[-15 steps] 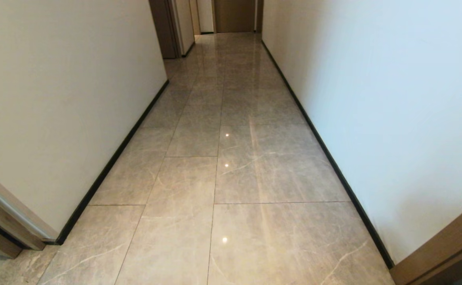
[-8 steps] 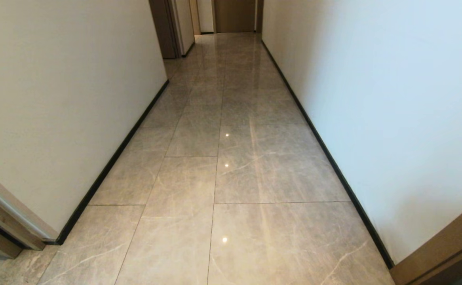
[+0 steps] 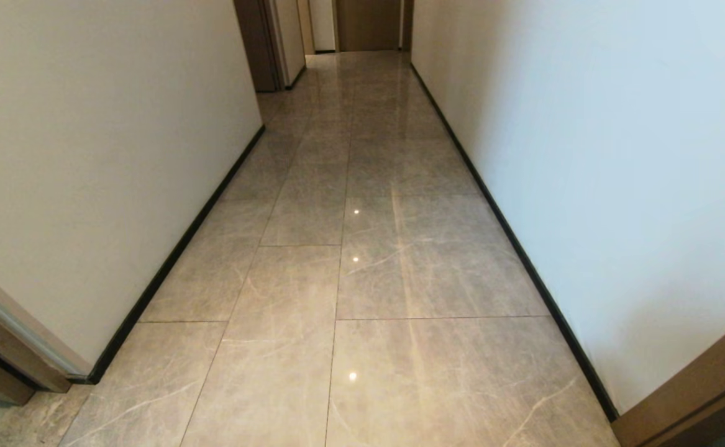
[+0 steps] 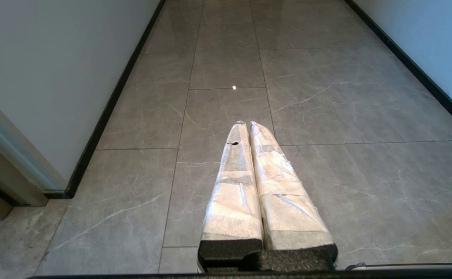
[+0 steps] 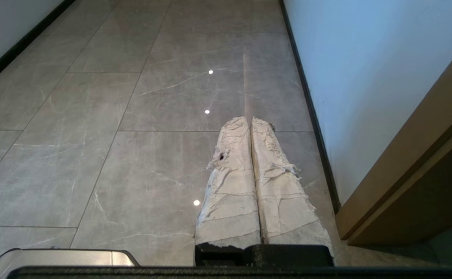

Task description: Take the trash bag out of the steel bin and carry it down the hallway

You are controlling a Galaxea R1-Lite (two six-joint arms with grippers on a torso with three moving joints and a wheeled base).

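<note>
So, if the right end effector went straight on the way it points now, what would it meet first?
Probably the floor tiles: the shut right end effector points forward and downward over bare floor. Nothing else shows in that line, though depth is hard to judge.

— What's the floor (image 3: 362, 279) like along the hallway (image 3: 350, 93)?

— Large grey-beige stone tiles with pale veins, glossy, laid in long rows that run away toward the far end. Thin dark joints cross them. Three small bright light spots reflect in a line down the middle.

— And its edges?

— A black skirting strip (image 3: 169, 261) follows the left edge, and another one follows the right edge. At both near corners brown wooden door frames (image 3: 691, 397) meet the tiles.

— Anything lying on it?

— I see only bare tile.
</note>
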